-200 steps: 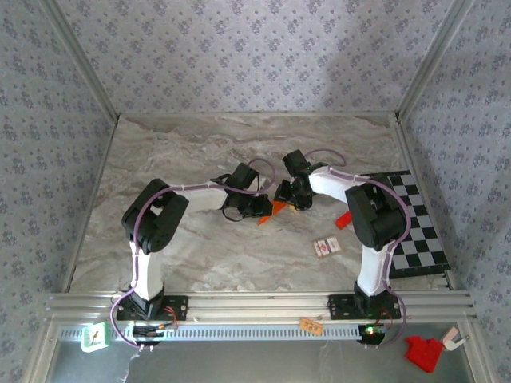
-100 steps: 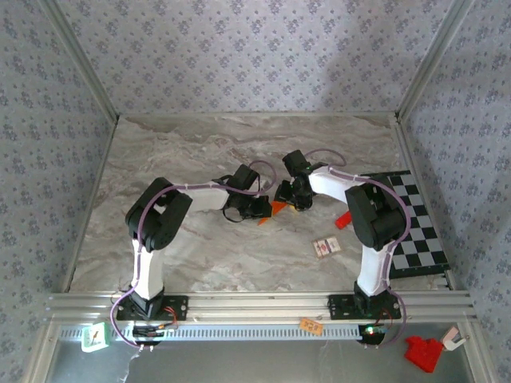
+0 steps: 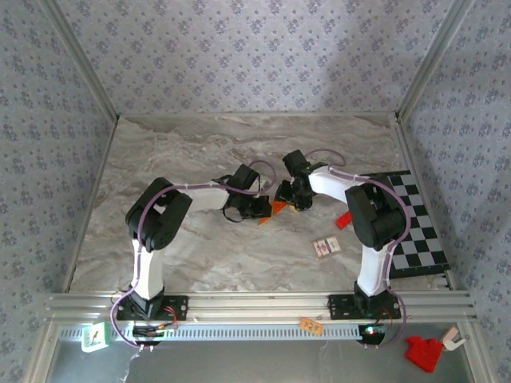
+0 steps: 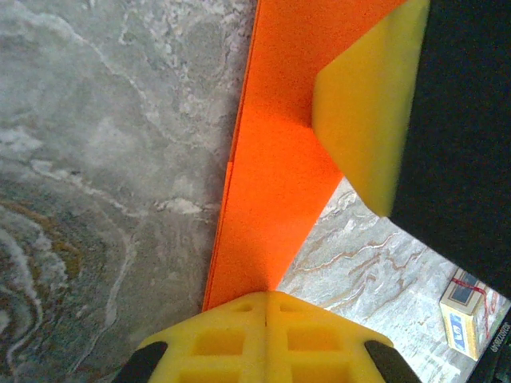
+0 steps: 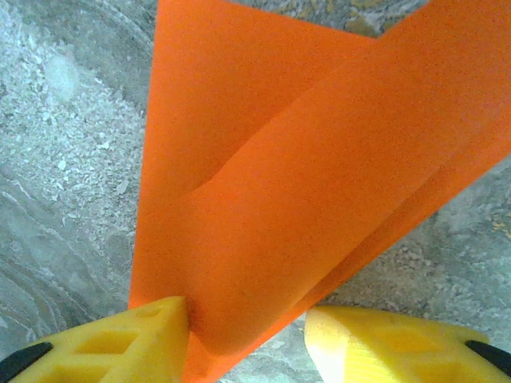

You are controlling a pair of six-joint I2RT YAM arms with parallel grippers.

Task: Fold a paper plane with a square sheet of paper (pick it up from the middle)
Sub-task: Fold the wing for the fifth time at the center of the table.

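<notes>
Looking down from above, the square sheet of paper [image 3: 276, 208] is to the left of the checkered board [image 3: 415, 227], well apart from it, over the marble table [image 3: 176, 152]. It is bright orange and is folded into a pointed shape with several layers. Both grippers meet at it: the left gripper [image 3: 262, 209] on the side far from the board, the right gripper [image 3: 287, 198] on the side toward the board.

In the left wrist view the yellow pads [image 4: 215, 343] are pressed together, and the narrow end of the paper goes flat under them, mostly under the left one. In the right wrist view the yellow fingers [image 5: 136, 339] stand apart with the paper between them. One pad touches the paper; whether they really squeeze it, I cannot tell.

A small red block [image 3: 343, 219] lies between the paper and the board, just beside the board's left edge.
</notes>
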